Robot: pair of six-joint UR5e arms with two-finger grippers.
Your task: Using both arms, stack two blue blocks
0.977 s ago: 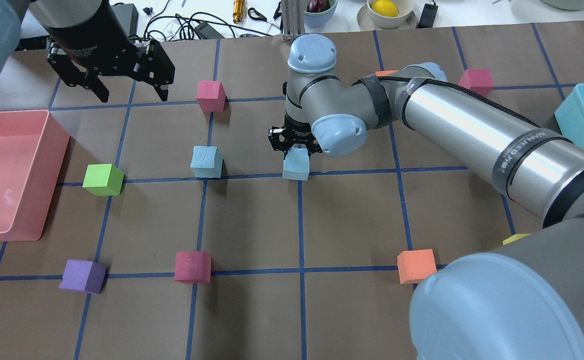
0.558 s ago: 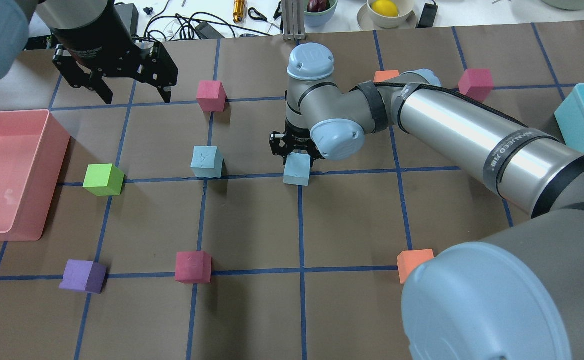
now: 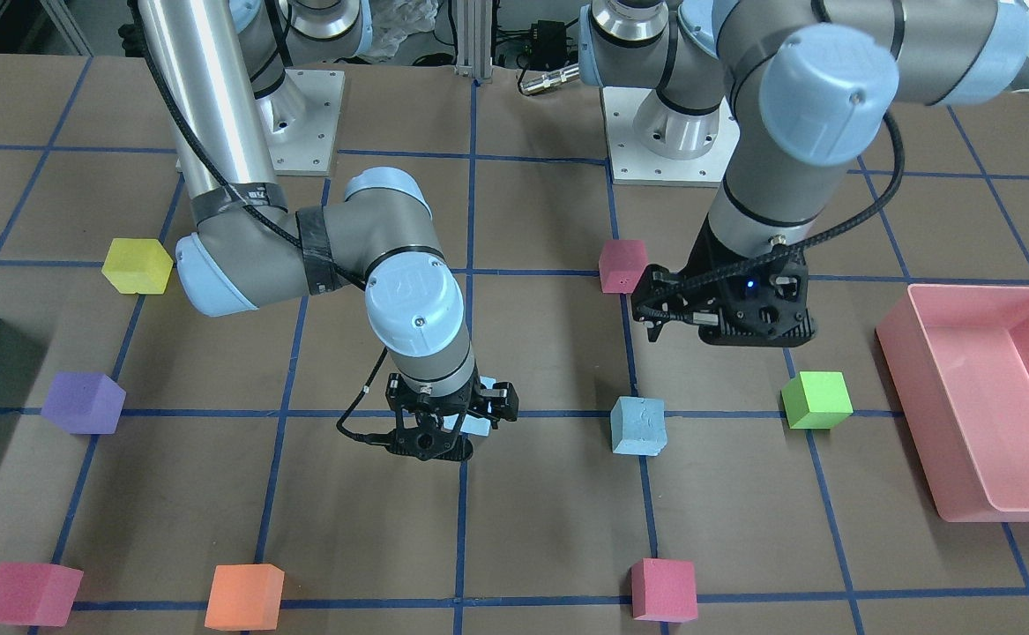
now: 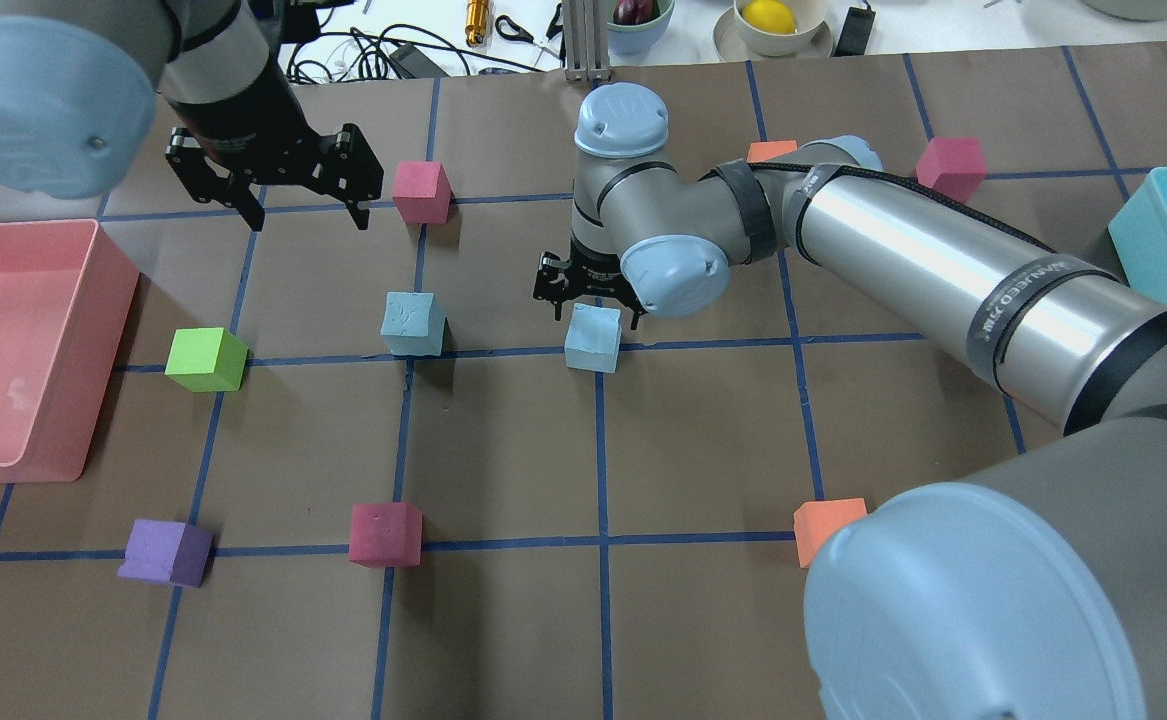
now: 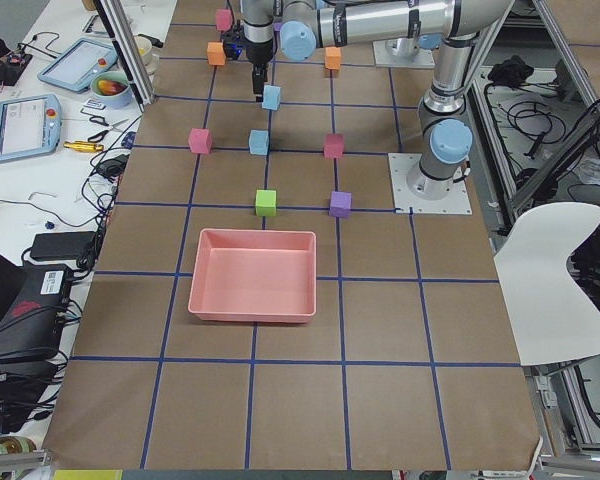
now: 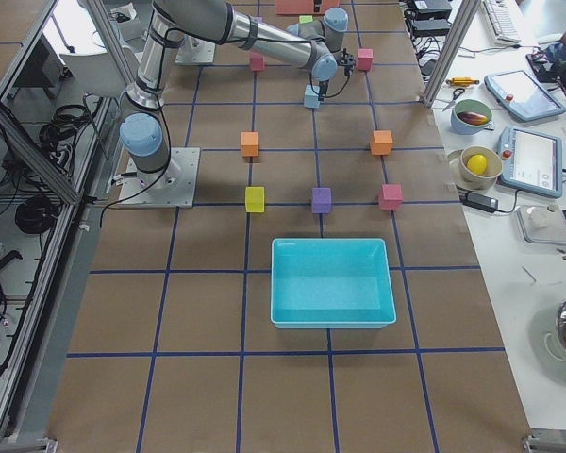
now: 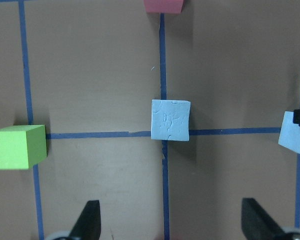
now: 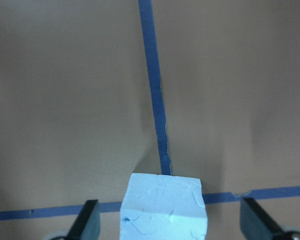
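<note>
Blue block (image 8: 164,210) cropped by bottom edge

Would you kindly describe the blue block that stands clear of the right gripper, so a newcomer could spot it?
Start at the pink bin at the robot's left end of the table and follow the tape line past the green cube. The next cube is the blue block: pale blue with a cracked top, standing free, unlike its twin under the right gripper.

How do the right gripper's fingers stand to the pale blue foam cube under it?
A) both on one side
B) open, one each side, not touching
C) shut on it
B: the right gripper is open; its fingers flank the pale blue foam cube with a gap on each side.
</note>
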